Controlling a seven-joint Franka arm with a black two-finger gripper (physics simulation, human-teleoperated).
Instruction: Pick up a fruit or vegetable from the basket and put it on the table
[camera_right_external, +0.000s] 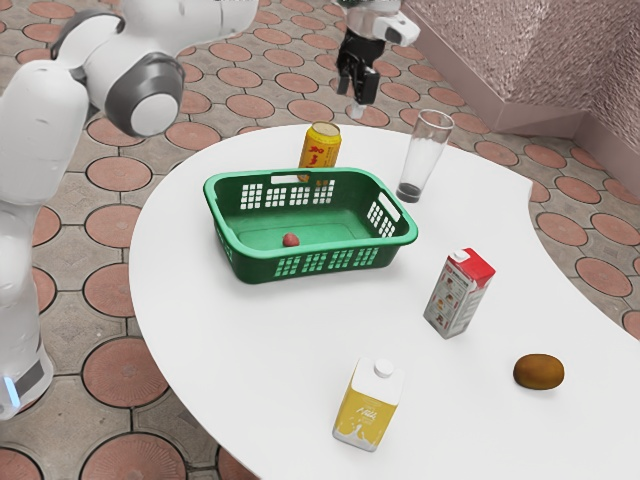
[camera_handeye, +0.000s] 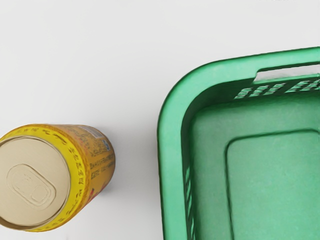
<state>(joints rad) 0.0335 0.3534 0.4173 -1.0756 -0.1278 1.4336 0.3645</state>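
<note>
Your hand (camera_right_external: 357, 98) hangs raised above the table (camera_right_external: 240, 350); you cannot tell from here whether it is spread or pressed together. The small reddish round fruit or vegetable (camera_right_external: 290, 240) sits in the green basket (camera_handeye: 171, 150), lower than your hand, on the basket's floor near the long wall farther from you. Below your hand, the yellow can (camera_handeye: 32, 182) stands upright just beside the nearer long wall, apart from it. The clear glass (camera_right_external: 424, 160) stands upright near the basket, also on your hand's side. Past the basket from your hand stand the red-topped carton (camera_right_external: 458, 293) and the yellow-and-white carton (camera_right_external: 368, 405), both upright; the brown oval fruit or vegetable (camera_right_external: 539, 371) lies well apart from your hand, on the table.
</note>
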